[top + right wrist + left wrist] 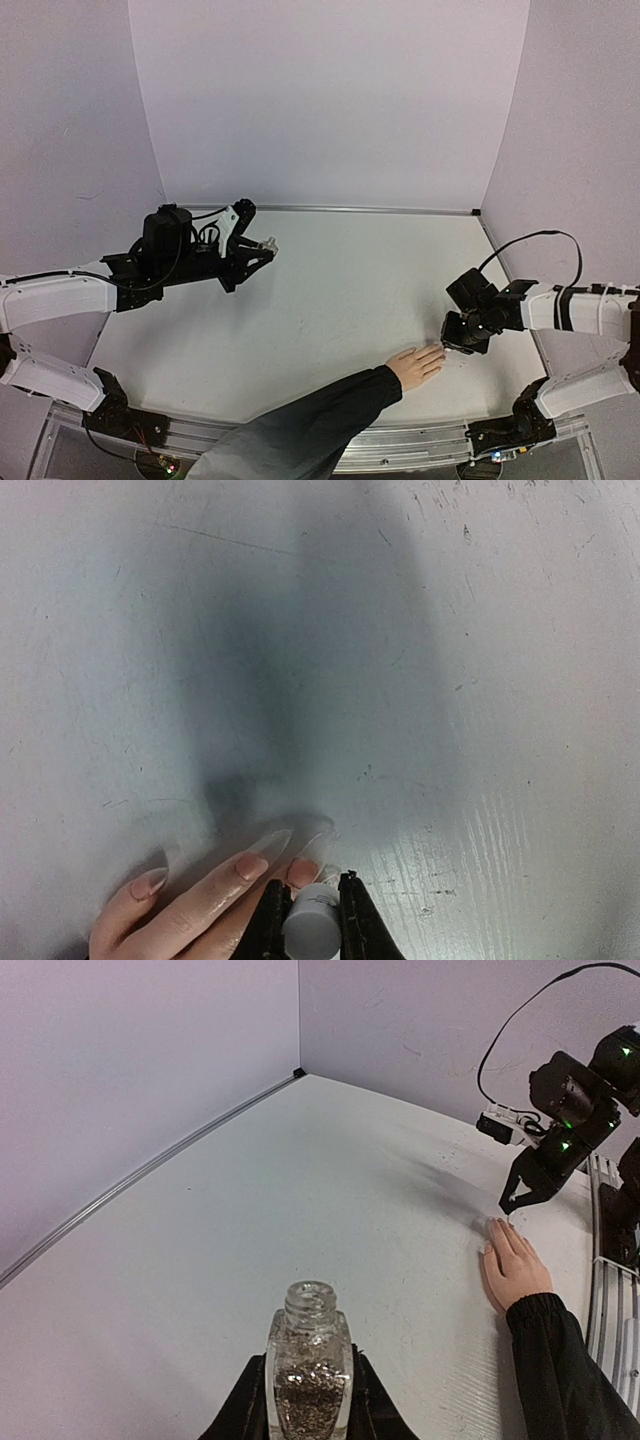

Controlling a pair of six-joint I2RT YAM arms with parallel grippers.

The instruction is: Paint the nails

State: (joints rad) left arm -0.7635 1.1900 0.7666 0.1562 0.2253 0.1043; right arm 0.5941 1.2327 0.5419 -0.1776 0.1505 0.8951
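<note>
A pale hand (415,365) with a long black sleeve (310,420) lies flat on the white table, fingers pointing right. Its long clear nails (265,842) show in the right wrist view. My right gripper (308,885) is shut on a grey round cap (312,927) and holds it right over a fingertip nail (320,846); any brush under the cap is hidden. In the top view this gripper (455,345) is at the fingertips. My left gripper (258,250) is shut on a small clear glass bottle (309,1370), open-topped and upright, with glittery contents, held far left of the hand.
The table (340,290) is white and scuffed, with purple walls at the back and sides. A metal rail (400,445) runs along the near edge. A black cable (545,240) loops above the right arm.
</note>
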